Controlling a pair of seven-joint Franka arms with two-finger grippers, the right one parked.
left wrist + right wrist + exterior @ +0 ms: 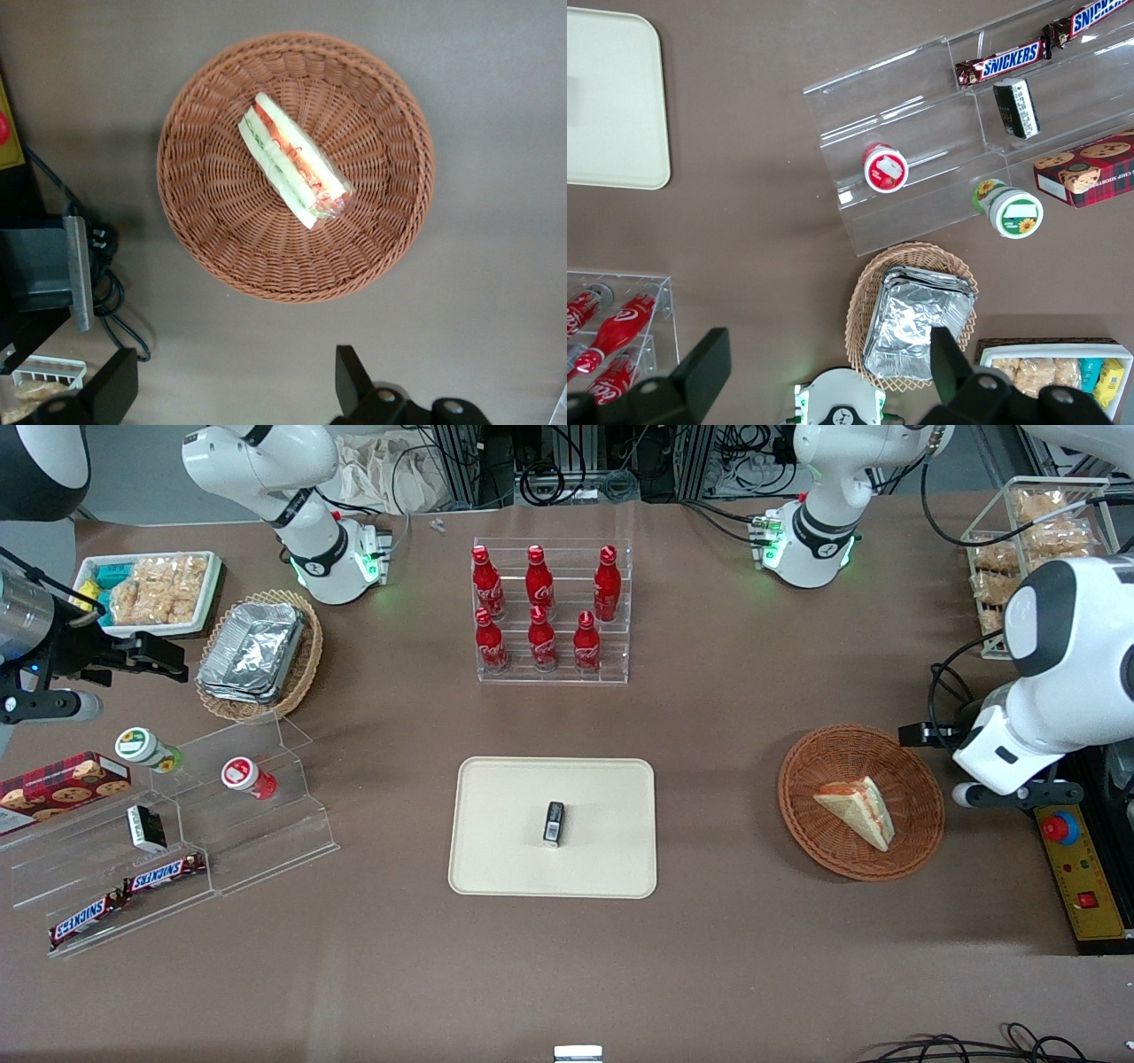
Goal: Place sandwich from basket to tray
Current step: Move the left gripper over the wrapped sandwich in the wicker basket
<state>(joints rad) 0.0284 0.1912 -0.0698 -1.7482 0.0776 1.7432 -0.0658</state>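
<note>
The sandwich (858,810) (294,164), a white bread wedge with orange-red and green layers in clear wrap, lies in the round reddish-brown wicker basket (802,779) (204,221). My left gripper (930,735) (235,390) hangs above the table beside the basket, toward the working arm's end, open wide with nothing between its fingers (354,381). The cream rectangular tray (496,824) (602,97) lies mid-table, toward the parked arm from the basket. A small black object (554,823) rests on the tray.
An acrylic rack of red bottles (549,615) stands farther from the front camera than the tray. A yellow box with a red stop button (1076,868) and cables lie beside the basket. A wire rack of bagged snacks (1028,540) stands at the working arm's end.
</note>
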